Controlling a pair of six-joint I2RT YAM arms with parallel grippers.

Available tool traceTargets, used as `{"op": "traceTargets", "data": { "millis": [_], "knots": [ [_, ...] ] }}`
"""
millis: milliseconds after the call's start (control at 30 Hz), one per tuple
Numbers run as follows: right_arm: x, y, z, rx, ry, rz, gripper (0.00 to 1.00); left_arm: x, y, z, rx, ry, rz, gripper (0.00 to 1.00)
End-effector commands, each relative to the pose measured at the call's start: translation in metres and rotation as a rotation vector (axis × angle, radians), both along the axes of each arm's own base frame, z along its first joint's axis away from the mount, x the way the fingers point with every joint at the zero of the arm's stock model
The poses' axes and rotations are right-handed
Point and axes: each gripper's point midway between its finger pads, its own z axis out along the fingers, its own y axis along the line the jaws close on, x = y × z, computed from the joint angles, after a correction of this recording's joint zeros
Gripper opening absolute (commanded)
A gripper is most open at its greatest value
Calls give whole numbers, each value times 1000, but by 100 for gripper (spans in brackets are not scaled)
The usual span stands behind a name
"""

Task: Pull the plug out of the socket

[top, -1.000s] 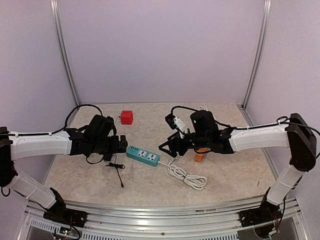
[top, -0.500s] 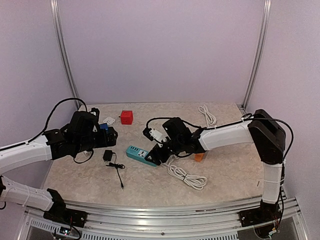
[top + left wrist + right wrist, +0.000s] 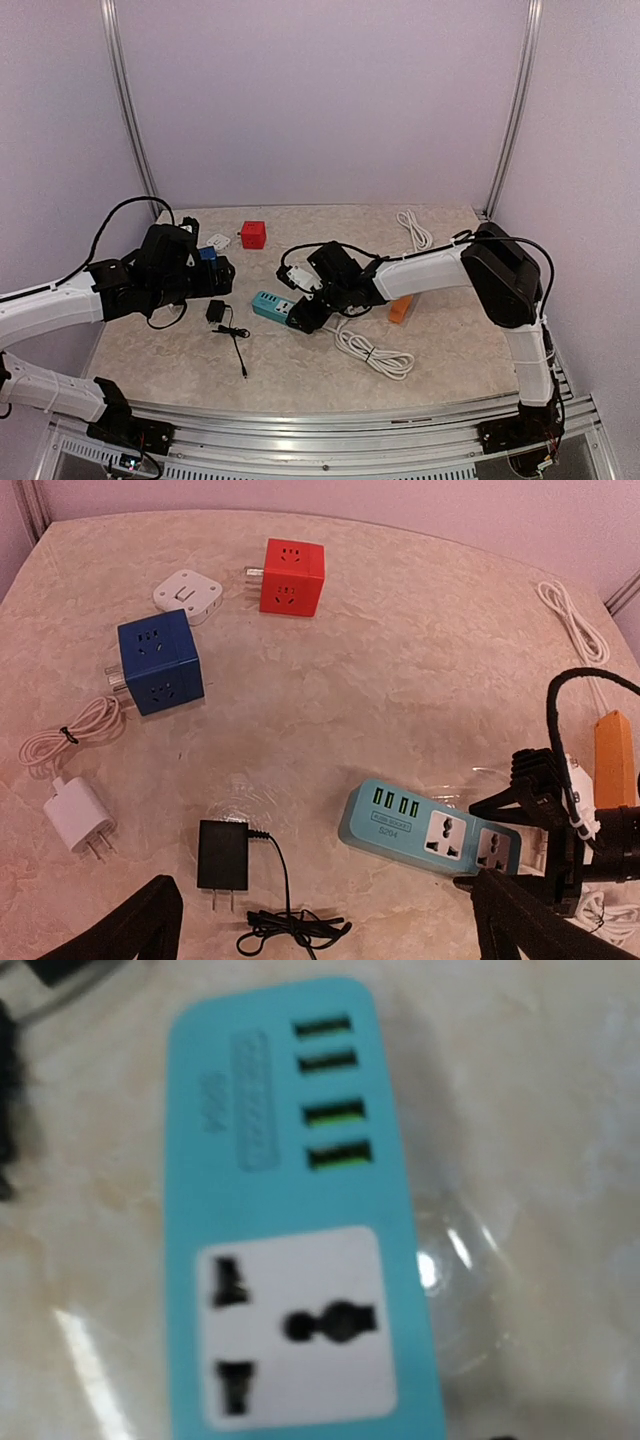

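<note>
The teal power strip (image 3: pixel 278 305) lies mid-table, and the sockets that show (image 3: pixel 295 1325) are empty. The black plug (image 3: pixel 215 311) lies flat on the table to its left, prongs bare, with its thin cable bunched beside it (image 3: pixel 222 855). My right gripper (image 3: pixel 304 316) sits low over the strip's right end, its jaws open on either side of it (image 3: pixel 475 842). The right wrist view is filled by the strip (image 3: pixel 290 1210). Back to the left and above the table, my left gripper (image 3: pixel 222 276) is wide open and empty (image 3: pixel 335 930).
A red cube adapter (image 3: pixel 253 234), a blue cube adapter (image 3: pixel 207 254) and a white adapter (image 3: pixel 217 241) stand at the back left. A white charger (image 3: pixel 75 815) lies left. An orange strip (image 3: pixel 399 310) and white cable (image 3: pixel 375 352) lie right of the strip.
My left arm has drawn back left and up from the strip's left end, baring the plug on the table. My right gripper has slid left onto the strip's right end.
</note>
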Motion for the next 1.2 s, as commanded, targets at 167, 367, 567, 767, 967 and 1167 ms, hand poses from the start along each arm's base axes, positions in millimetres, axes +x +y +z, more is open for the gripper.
{"op": "traceTargets", "data": {
  "millis": [167, 367, 567, 767, 967, 1167],
  "knots": [
    [19, -12, -24, -94, -12, -110, 62, -7, 5, 5, 7, -27, 14, 99],
    [67, -24, -20, -11, 45, -287, 50, -8, 7, 5, 15, -25, 26, 99],
    [121, -54, -10, 65, 61, -458, 49, -12, 7, 1, 3, -20, 28, 99],
    [162, -94, -15, 92, 73, -579, 45, -13, 8, 0, 5, -21, 35, 99],
    [165, -131, -26, 67, 80, -605, 40, -13, 12, -1, 19, -23, 44, 99],
    [153, -162, -31, -4, 51, -574, 34, -11, 11, -2, 23, -29, 43, 99]
  ]
}}
